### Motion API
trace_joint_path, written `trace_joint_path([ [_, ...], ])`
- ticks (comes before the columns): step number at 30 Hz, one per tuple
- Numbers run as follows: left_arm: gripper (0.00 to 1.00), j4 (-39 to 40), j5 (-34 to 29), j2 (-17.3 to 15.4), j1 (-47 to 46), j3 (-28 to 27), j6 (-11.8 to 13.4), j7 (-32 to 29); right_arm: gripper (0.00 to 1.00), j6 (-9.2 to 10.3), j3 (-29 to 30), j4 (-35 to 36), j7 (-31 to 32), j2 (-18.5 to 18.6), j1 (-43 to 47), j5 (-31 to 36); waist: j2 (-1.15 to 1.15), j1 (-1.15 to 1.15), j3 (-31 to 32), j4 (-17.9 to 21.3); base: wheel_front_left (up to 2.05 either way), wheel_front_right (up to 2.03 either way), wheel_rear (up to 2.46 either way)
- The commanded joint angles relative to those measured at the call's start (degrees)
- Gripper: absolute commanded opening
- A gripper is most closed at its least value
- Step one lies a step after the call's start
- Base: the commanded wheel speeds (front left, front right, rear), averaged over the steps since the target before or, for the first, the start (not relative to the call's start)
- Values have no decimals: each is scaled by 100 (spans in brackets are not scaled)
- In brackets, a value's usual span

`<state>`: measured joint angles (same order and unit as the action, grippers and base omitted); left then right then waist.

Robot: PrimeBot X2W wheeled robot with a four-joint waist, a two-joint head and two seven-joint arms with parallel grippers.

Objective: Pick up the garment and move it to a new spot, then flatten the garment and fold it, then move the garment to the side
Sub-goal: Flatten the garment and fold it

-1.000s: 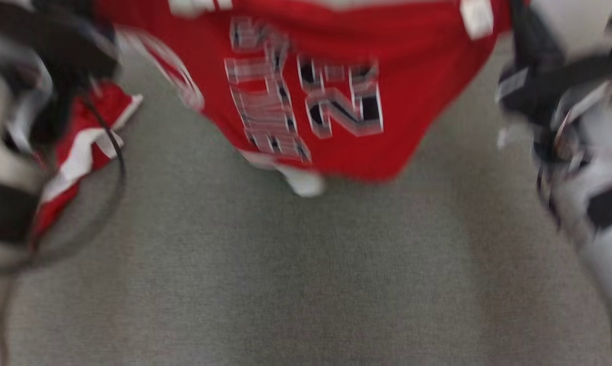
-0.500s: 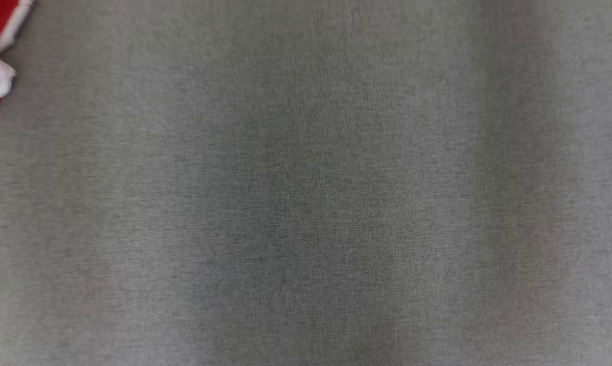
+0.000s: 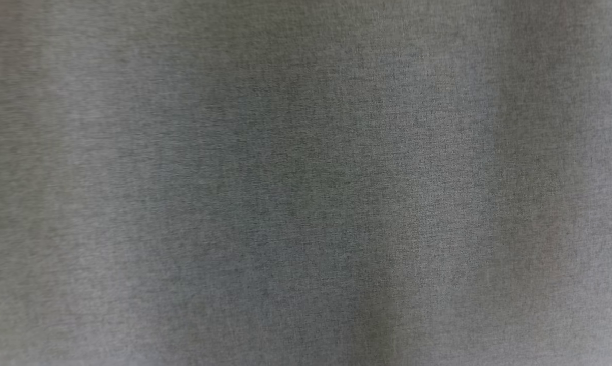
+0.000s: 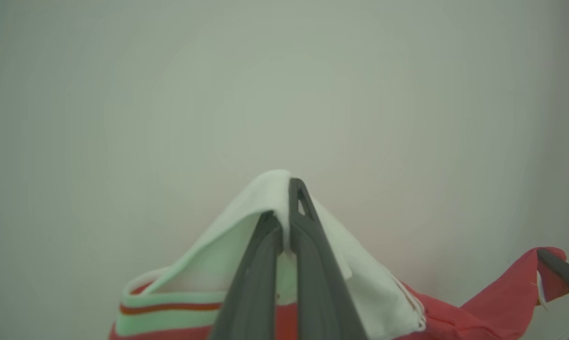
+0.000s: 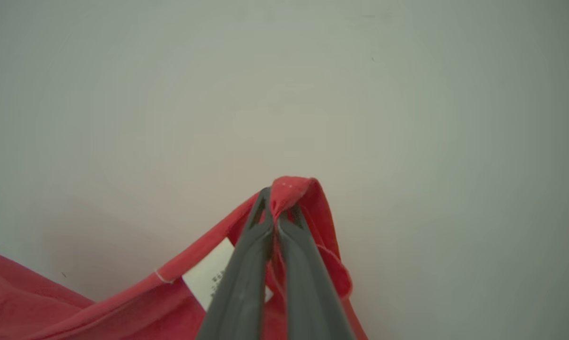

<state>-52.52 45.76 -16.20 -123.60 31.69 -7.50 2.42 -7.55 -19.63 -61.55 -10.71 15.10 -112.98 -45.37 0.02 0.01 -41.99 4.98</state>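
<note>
Grey woven surface (image 3: 306, 183) lies under my head camera, softly blurred, and I judge it is where the garment has to come down.

Closest to me, my left gripper (image 4: 283, 200) is pinched tight on the garment (image 4: 497, 297). White trim (image 4: 237, 231) is folded over both fingertips and drapes down either side of them. Just below the tips, toward my wrist, a striped band (image 4: 171, 302) of white and red runs off to one side. My right gripper (image 5: 277, 204) is likewise closed hard, on a red edge that bunches up past its tips and loops back down beside the fingers. A white label (image 5: 209, 278) hangs right against one finger, its print too small to read.

Farther out, red cloth sags away from each gripper toward the other, so the garment hangs slung between them. Beyond it all stands a pale wall (image 4: 284, 94), plain and bare behind the cloth.

As I judge it, the pick-up is done and this is the carry to the new spot. Laying the garment down, flattening it, folding it and moving it aside are all left.

The left wrist view gives me the white trim, the band and, far off at the cloth's other end, a dark finger (image 4: 563, 271) that I take for my right gripper's. The right wrist view gives the label and the red edge. The head view gives the landing surface.
</note>
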Motion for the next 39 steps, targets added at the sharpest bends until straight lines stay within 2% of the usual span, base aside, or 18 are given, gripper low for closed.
trace_joint_path([
  [1, 0, -12, 65, -16, -107, 8, 9, 63, 0, 14, -36, 4, -34, 1, -62, -12, -2, -1, -105, 89, 0, 0, 0],
  [10, 0, -136, 390, -119, 6, 362, 9, 326, 0, 14, -301, -126, -114, 133, -98, -110, -2, -1, -169, 31, 0, 0, 0],
  [14, 0, 46, 677, -139, 415, 406, 9, 597, 0, 14, -554, 97, -191, 189, 296, -211, -2, -1, -67, -32, 0, 0, 0],
  [18, 0, 616, 850, -373, 1334, 614, 9, 1008, 0, 14, -852, 665, -305, 309, 1108, -500, -2, -1, 277, -69, 0, 0, 0],
  [23, 0, 1659, 1040, -713, 3105, 590, 50, 1246, 0, 14, -1144, 1607, -403, 611, 2724, -1045, -2, -1, 965, -99, 0, 0, 0],
  [24, 0, 2213, 1100, -841, 3961, 529, 154, 1268, 0, 14, -1173, 2019, -426, 744, 3411, -1251, -2, -1, 1269, -101, 0, 0, 0],
  [28, 0, 3624, 1095, -1088, 5805, 260, 674, 1276, 0, 14, -1222, 2755, -448, 962, 4866, -1555, -2, -1, 1787, -71, 0, 0, 0],
  [29, 0, 3624, 1095, -1088, 5805, 260, 674, 1276, 0, 14, -1222, 2755, -448, 962, 4866, -1555, -2, -1, 1787, -71, 0, 0, 0],
  [31, 0, 4328, 1014, -1223, 6684, 125, 1015, 1278, 0, 14, -1235, 3096, -453, 1039, 5516, -1636, -2, -1, 1963, -46, 0, 0, 0],
  [35, 0, 5503, 975, -1267, 8395, -175, 1550, 1279, 0, 14, -1140, 3573, -453, 1162, 6749, -1632, -2, -1, 2300, -29, 0, 0, 0],
  [39, 0, 6112, 1033, -1141, 9960, -489, 1775, 1279, 0, 14, -1038, 3793, -453, 1202, 7923, -1699, -2, -1, 2654, -96, 0, 0, 0],
])
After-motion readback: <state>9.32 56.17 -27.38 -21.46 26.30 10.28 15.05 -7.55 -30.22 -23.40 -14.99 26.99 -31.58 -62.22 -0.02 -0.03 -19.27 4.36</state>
